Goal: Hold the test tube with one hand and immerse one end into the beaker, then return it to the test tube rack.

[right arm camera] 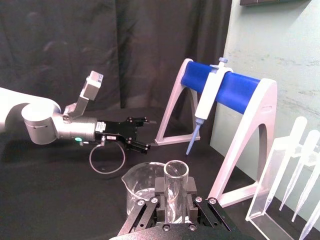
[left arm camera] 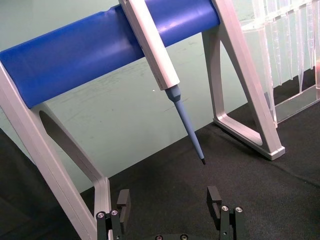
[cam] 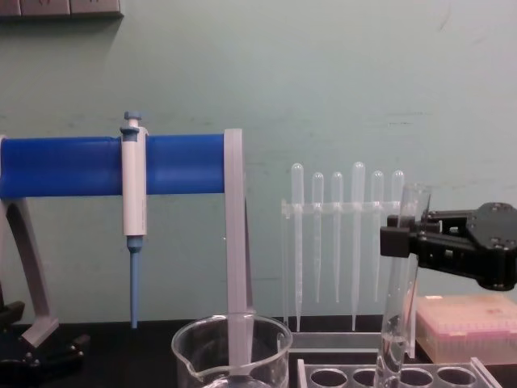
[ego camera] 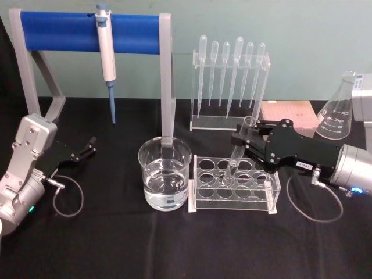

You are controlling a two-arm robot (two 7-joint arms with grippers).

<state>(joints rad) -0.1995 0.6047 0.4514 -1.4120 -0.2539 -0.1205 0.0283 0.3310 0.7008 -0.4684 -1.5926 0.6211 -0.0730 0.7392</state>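
Right end effector (ego camera: 244, 141) clamped on the upper part of the test tube (ego camera: 237, 152), which leans slightly with its closed end at the middle row of the clear rack (ego camera: 232, 183); gripping high plausibly leaves the lower length free for dipping. The beaker (ego camera: 165, 173), part-filled with clear liquid, stands just left of the rack. Left end effector (ego camera: 86, 150) rests open, well to the left on the bench (ego camera: 116, 244). The chest view cuts off the tube's bottom and the rack's base.
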